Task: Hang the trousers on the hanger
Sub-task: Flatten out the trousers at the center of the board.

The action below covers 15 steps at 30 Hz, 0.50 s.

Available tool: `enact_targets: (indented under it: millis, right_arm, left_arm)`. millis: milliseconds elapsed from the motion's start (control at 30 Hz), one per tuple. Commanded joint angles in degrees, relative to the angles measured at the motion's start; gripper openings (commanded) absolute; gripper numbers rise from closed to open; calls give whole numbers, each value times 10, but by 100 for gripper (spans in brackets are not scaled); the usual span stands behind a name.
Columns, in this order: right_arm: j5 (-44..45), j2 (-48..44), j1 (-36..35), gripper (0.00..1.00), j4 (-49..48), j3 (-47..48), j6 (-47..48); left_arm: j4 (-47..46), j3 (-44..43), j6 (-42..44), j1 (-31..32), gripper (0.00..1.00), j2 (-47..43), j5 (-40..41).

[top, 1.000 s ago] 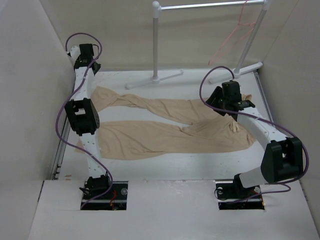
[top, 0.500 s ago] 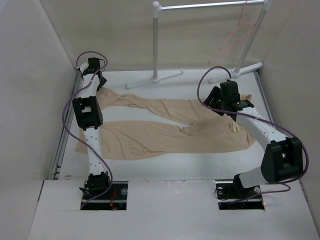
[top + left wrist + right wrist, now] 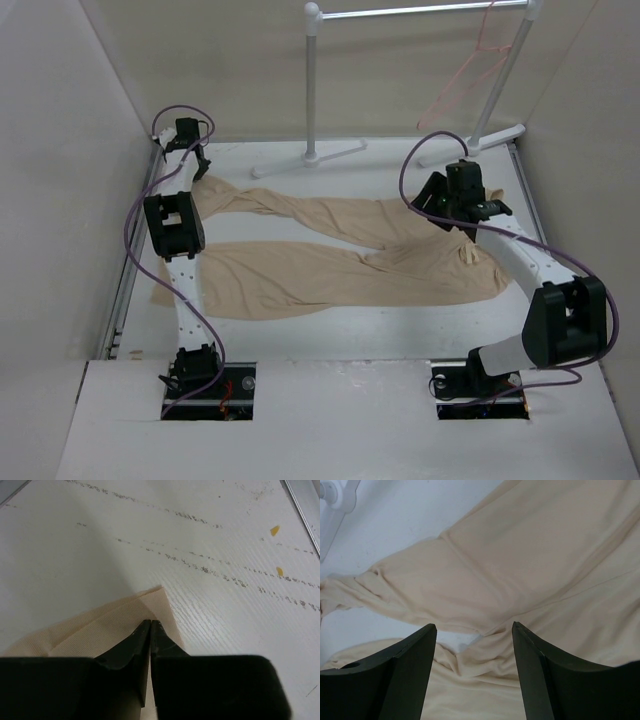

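Observation:
The beige trousers (image 3: 330,265) lie flat on the white table, waist to the right and both legs running left. My left gripper (image 3: 200,168) is down at the far-left cuff of the upper leg. In the left wrist view its jaws (image 3: 151,622) are shut, tips pinched together on the cuff's corner (image 3: 115,625). My right gripper (image 3: 438,210) hovers open over the crotch, where the two legs (image 3: 530,555) part, with nothing between its fingers (image 3: 472,627). The pinkish-red wire hanger (image 3: 470,70) hangs from the rack's bar at the back right.
A white tube garment rack (image 3: 312,90) stands along the back, its feet (image 3: 310,158) resting on the table just behind the trousers. Beige walls close in on the left, back and right. A metal rail (image 3: 302,510) runs along the table's left edge.
My left arm swung from the back-left corner down onto the upper leg's cuff, and its jaws closed there. The right arm has barely moved.

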State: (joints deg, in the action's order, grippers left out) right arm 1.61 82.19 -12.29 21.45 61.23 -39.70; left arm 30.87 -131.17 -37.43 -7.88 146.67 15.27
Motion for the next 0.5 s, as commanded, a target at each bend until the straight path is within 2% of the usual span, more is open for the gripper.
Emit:
enact_targets:
  millis: [0, 100, 133, 267, 300, 400, 467]
  right_arm:
    - [-7, -25, 13, 68, -7, 22, 10]
    - [-10, -25, 10, 68, -7, 28, 11]
    - [-10, -23, 10, 68, -7, 28, 11]
    - [-14, -16, 5, 68, -7, 33, 13]
    - [-14, -16, 2, 68, -7, 33, 13]
    - [-14, -14, -2, 68, -2, 38, 13]
    - [-10, -13, -5, 68, 6, 45, 13]
  left_arm:
    - [30, 22, 8, -10, 1, -24, 12]
    - [21, 30, 9, -8, 0, -48, 27]
    - [17, 30, 10, -7, 3, -55, 29]
    - [-4, 14, 10, -4, 34, -50, 35]
    - [2, 2, 10, -3, 38, -40, 32]
    - [16, -17, 15, -3, 41, -14, 27]
    - [18, -17, 22, -3, 38, 1, 18]
